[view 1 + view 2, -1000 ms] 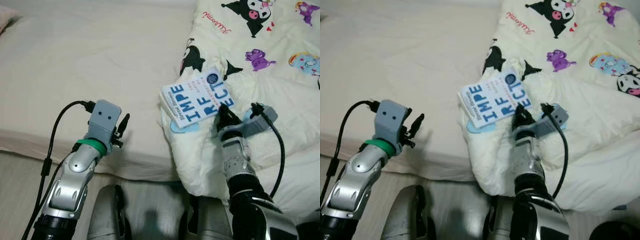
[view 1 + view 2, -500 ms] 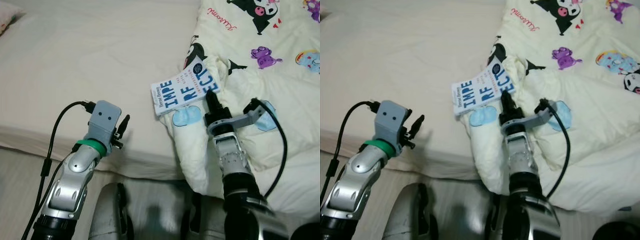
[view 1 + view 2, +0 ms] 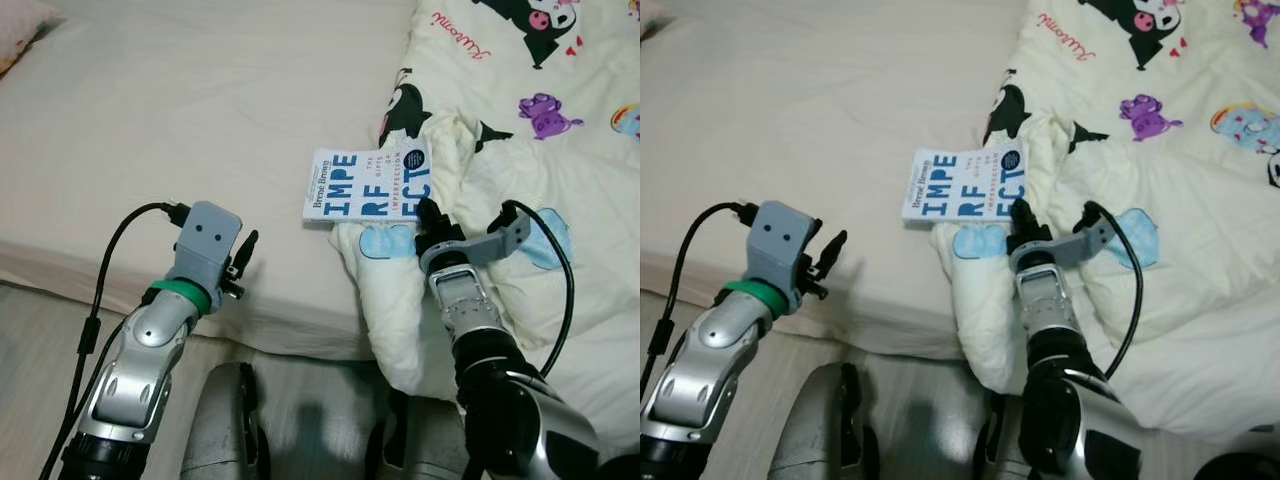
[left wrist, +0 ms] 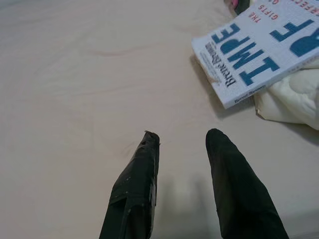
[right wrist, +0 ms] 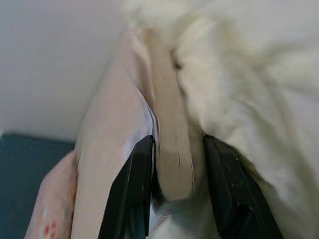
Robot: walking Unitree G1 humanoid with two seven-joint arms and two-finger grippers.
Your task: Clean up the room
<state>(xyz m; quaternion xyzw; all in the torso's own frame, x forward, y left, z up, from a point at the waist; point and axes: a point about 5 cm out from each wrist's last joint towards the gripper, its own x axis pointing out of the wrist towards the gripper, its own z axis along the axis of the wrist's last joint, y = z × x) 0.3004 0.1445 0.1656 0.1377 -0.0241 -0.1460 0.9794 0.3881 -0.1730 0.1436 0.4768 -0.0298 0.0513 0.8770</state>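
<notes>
Swung round since a second ago, the white paperback book with big blue letters (image 3: 368, 186) now lies nearly flat and square to the bed's near edge, where before it sat tilted on the cream cartoon-printed quilt (image 3: 520, 150). It bridges the quilt's folded edge and the plain beige bedsheet (image 3: 200, 110), its top end hanging out over the sheet. The right gripper (image 3: 430, 213) is clamped on the book's near corner, at the quilt edge; the right wrist view shows the page block pinched between both black fingers (image 5: 130, 189). The left gripper (image 4: 182, 139) hovers over the sheet, short of the book, fingers spread with nothing between them. A paperback like this is probably light but limp: held by one corner it is likely to droop and fan open, and the glossy cover may slip. A grip nearer the spine, where the binding is stiffest, looks safer for carrying it off the bed.
</notes>
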